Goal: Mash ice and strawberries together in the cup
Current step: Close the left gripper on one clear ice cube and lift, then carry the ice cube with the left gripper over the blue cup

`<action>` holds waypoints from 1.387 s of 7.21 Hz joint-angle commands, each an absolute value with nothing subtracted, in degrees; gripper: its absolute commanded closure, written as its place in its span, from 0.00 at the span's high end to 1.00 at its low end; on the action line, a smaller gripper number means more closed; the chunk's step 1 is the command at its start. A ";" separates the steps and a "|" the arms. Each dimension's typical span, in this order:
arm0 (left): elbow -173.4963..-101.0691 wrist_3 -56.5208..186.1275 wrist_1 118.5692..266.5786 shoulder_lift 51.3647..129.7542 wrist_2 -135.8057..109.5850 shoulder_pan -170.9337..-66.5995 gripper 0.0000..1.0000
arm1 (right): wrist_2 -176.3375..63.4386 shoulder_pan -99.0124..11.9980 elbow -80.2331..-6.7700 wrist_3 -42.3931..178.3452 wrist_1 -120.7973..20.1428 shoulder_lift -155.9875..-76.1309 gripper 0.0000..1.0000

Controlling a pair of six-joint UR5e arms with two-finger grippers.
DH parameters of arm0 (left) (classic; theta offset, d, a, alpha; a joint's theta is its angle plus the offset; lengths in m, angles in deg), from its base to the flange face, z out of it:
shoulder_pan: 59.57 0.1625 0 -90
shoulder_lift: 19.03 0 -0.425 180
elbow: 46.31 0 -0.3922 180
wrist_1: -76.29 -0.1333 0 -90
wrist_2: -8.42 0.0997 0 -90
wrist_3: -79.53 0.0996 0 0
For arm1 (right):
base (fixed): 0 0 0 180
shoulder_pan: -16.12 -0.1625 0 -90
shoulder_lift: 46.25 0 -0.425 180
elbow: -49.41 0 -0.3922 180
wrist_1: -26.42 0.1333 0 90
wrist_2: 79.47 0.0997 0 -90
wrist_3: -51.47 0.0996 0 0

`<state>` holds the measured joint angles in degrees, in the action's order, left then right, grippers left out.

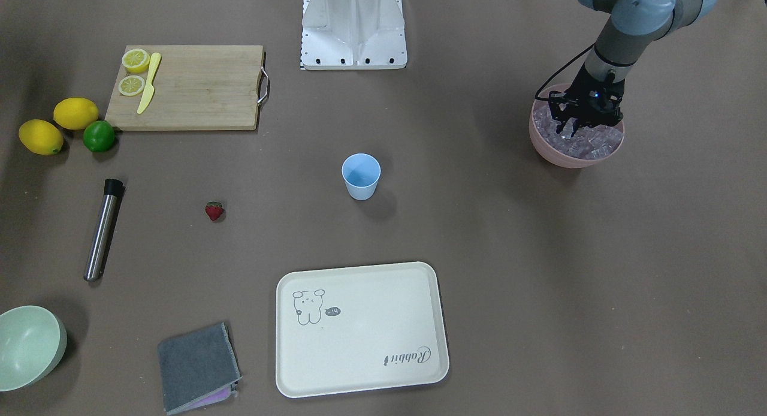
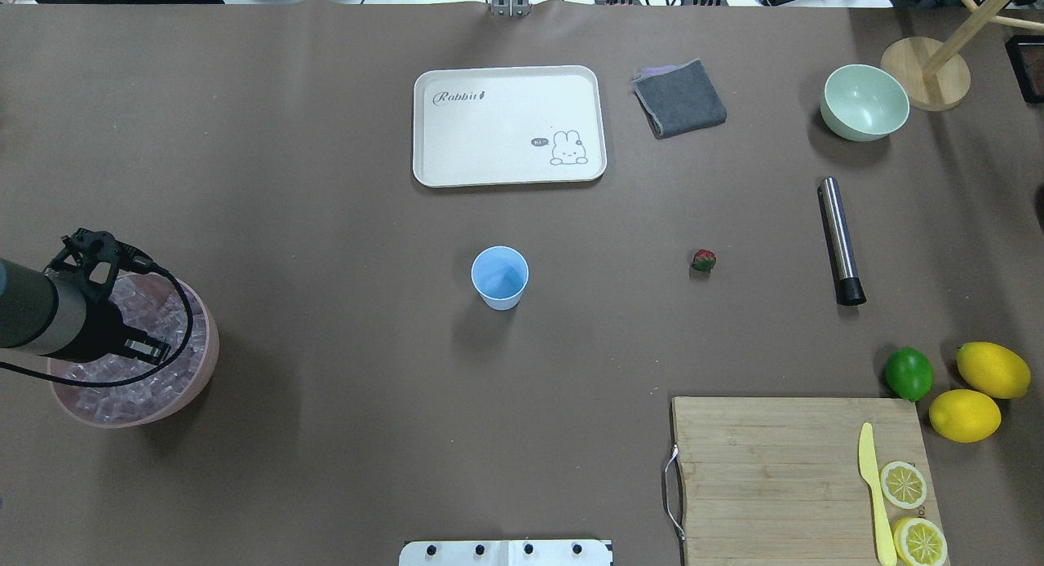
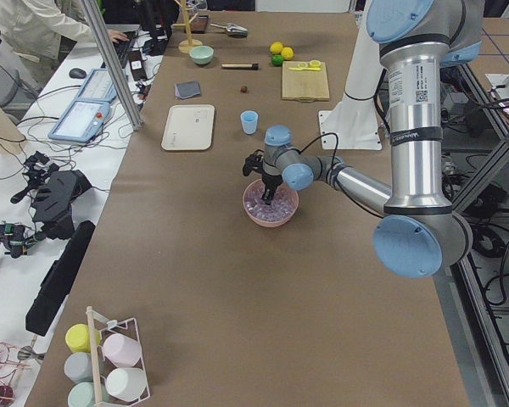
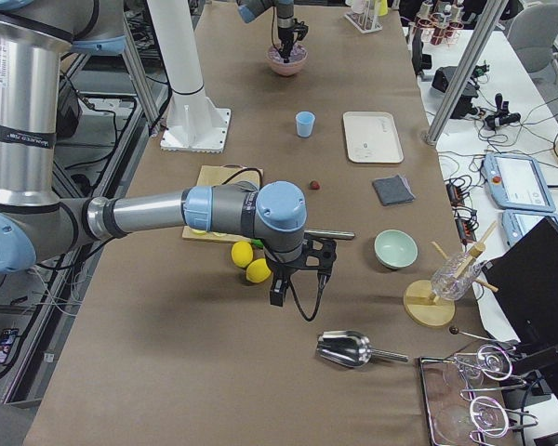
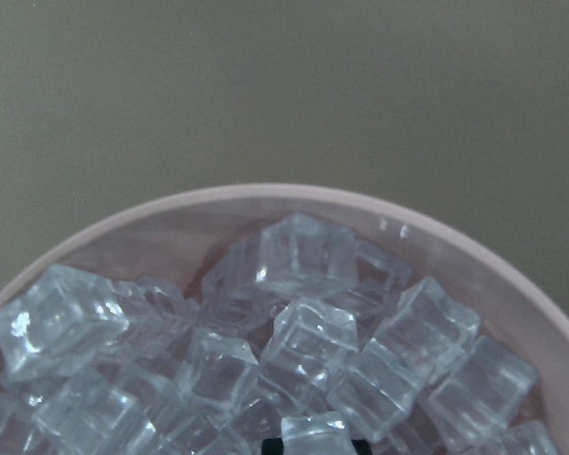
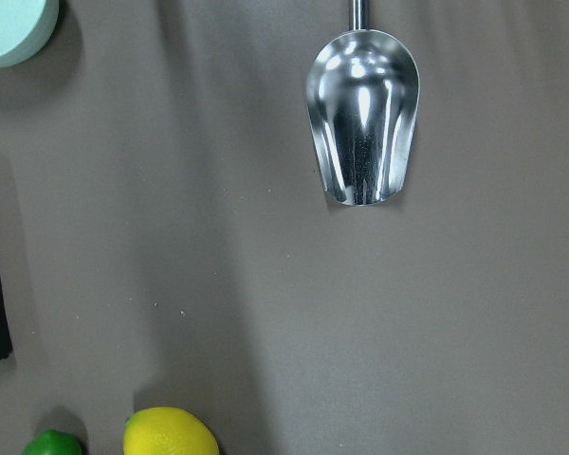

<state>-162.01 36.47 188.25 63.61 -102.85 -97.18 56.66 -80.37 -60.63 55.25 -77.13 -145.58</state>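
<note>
The light blue cup (image 1: 361, 175) stands upright at the table's middle, with nothing visible inside it. A small red strawberry (image 1: 214, 211) lies apart from it on the table. The ice (image 1: 584, 141) fills a pink bowl (image 1: 542, 145). My left gripper (image 1: 576, 127) reaches down into that heap. In the left wrist view its dark fingertips (image 5: 272, 445) flank one ice cube (image 5: 313, 431) at the bottom edge, shut on it. My right gripper (image 4: 277, 293) hangs over the table near the lemons, seen only from the side. It is open.
A cream tray (image 1: 359, 368), a grey cloth (image 1: 195, 365), a pale green bowl (image 1: 57, 344) and a steel muddler (image 1: 103, 227) lie around. A cutting board (image 1: 204, 86) holds lemon slices and a knife, with lemons and a lime (image 1: 98, 136) beside it. A metal scoop (image 6: 363, 118) lies under the right wrist.
</note>
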 commanded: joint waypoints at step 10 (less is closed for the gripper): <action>-168.40 26.54 182.20 86.85 -96.11 -93.27 0.00 | 56.76 -80.38 -60.28 55.34 -77.20 -145.48 1.00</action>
<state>-169.39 27.30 182.43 83.65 -99.41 -97.06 56.64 -80.39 -60.37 55.30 -77.20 -145.49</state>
